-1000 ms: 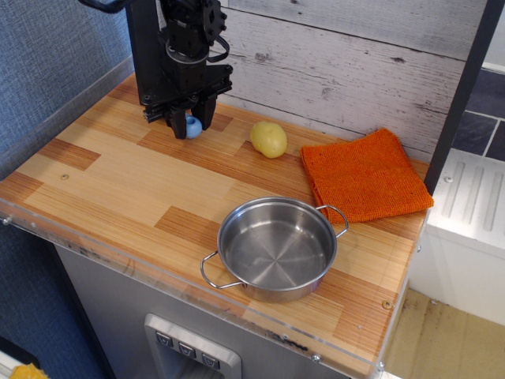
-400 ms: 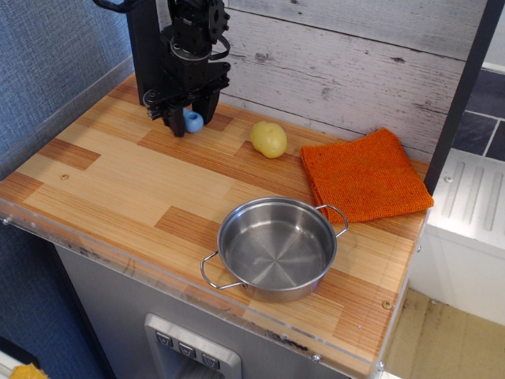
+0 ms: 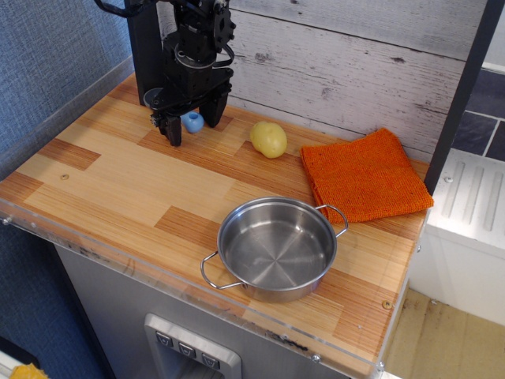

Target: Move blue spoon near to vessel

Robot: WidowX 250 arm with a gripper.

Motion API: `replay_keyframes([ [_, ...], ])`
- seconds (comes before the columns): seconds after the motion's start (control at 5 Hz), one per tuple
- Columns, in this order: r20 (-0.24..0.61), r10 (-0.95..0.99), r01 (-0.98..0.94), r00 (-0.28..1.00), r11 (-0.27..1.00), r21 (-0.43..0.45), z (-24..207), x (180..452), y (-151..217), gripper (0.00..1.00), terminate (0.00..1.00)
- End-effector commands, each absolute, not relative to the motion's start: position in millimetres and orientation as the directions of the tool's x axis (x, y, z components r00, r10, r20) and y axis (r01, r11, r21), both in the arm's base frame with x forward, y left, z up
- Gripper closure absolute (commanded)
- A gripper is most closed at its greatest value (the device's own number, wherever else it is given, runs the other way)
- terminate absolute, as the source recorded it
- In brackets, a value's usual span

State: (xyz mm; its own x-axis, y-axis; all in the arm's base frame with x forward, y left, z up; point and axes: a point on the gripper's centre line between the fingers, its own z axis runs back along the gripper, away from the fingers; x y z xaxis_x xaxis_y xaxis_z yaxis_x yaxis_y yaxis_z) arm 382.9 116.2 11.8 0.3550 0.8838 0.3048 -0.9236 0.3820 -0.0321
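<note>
The blue spoon (image 3: 192,121) lies at the back left of the wooden counter. Its light-blue handle shows between my gripper's fingers, and a round grey part (image 3: 155,97) that looks like its bowl peeks out behind the left finger. My gripper (image 3: 193,125) is low over the spoon with its fingers spread, one on each side of the handle, not visibly pressing on it. The vessel (image 3: 276,246), a shiny steel pot with two wire loop handles, stands empty near the front edge, well to the right of and in front of the spoon.
A yellow egg-shaped lump (image 3: 269,139) lies just right of the gripper. An orange cloth (image 3: 364,175) lies at the back right. A plank wall runs along the back, a blue wall on the left, and a dark post (image 3: 461,87) on the right.
The gripper has shifted and turned slightly over the spoon, and its fingers stand a little wider apart. The grey round part now shows at the left. The spoon has hardly moved.
</note>
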Motion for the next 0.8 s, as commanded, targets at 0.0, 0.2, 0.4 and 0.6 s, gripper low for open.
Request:
replay_keyframes([
  [0.0, 0.367, 0.87, -0.917, 0.33, 0.388, -0.096, 50.0, 382.5, 110.8, 0.0, 0.0],
  [0.2, 0.393, 0.864, -0.905, 0.315, 0.399, -0.151, 62.3, 382.1, 115.2, 0.0, 0.0],
  [0.4, 0.427, 0.855, -0.892, 0.295, 0.407, -0.199, 84.2, 380.7, 117.7, 0.0, 0.0],
  [0.6, 0.455, 0.841, -0.877, 0.294, 0.427, -0.222, 113.3, 373.4, 118.1, 0.0, 0.0],
])
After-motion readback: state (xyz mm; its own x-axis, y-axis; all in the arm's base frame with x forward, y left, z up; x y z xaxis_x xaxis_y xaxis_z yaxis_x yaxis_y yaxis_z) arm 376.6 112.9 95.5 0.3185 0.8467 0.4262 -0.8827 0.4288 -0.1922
